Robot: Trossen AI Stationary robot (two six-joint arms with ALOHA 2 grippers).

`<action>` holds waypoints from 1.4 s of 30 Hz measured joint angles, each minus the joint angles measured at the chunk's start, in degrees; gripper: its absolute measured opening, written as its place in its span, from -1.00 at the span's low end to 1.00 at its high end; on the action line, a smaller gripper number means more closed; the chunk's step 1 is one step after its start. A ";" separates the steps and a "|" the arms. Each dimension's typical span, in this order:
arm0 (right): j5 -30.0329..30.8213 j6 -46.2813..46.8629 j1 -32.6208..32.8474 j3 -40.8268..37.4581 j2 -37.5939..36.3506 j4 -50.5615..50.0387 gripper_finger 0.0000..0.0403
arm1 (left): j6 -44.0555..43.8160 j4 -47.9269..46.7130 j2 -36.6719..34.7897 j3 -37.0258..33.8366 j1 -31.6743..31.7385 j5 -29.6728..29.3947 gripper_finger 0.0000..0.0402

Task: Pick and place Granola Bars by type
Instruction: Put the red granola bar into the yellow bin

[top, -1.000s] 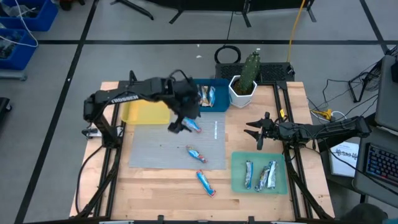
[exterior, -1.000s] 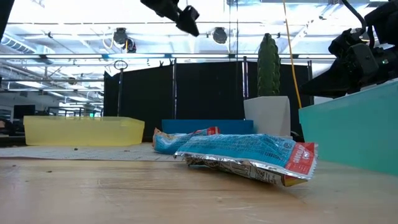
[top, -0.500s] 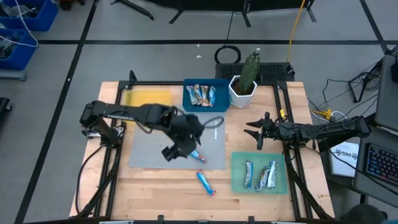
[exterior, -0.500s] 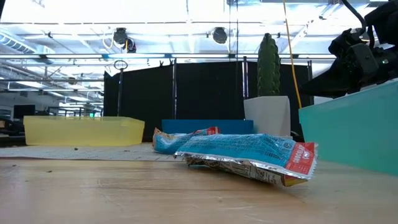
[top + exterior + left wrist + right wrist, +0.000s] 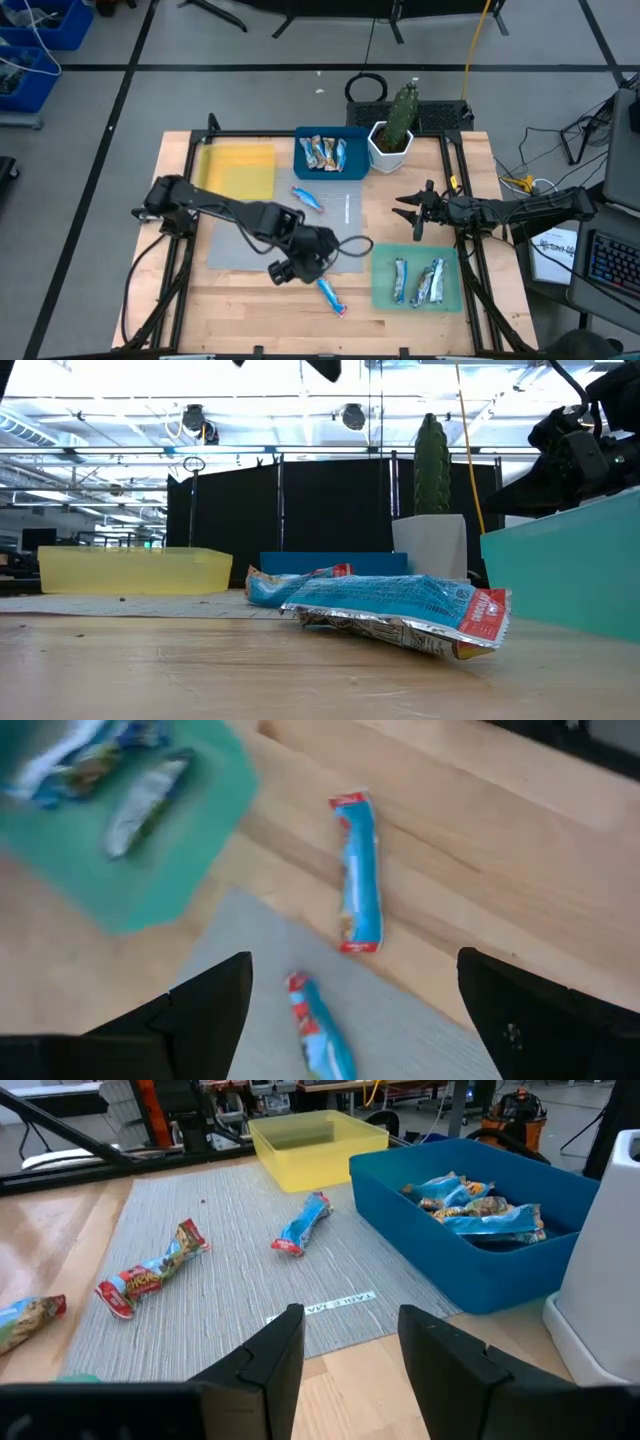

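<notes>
Three Granola Bars loose: one on the grey mat [image 5: 240,235] at 12 o'clock near the blue tray [image 5: 352,160], one [image 5: 317,1032] under the left end effector [image 5: 300,265], one [image 5: 331,295] on bare counter [image 5: 240,310] at 6 o'clock. Left end effector empty, fingers spread wide, hovering above the mat bar: approach step, I judge. Next move calls for descending, straddling the wrapper, closing. Right end effector [image 5: 415,214] waits at 3 o'clock, fingers parted, empty, above bare counter just beyond the green tray [image 5: 382,285].
</notes>
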 joint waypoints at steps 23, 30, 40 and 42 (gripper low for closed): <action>-0.01 0.00 0.01 0.02 0.22 0.19 -0.22 | 2.49 8.80 14.29 -0.04 -5.74 -7.25 0.74; -0.01 0.00 0.00 0.01 0.24 0.19 -0.22 | -0.19 10.42 17.44 -0.02 -5.79 -8.99 0.74; -0.01 0.00 0.01 0.00 0.22 0.17 -0.22 | -1.67 10.43 20.99 -0.02 -5.81 -10.16 0.74; -0.01 0.00 0.01 0.02 0.22 0.17 -0.22 | -1.96 10.75 20.96 -0.02 -5.81 -10.00 0.74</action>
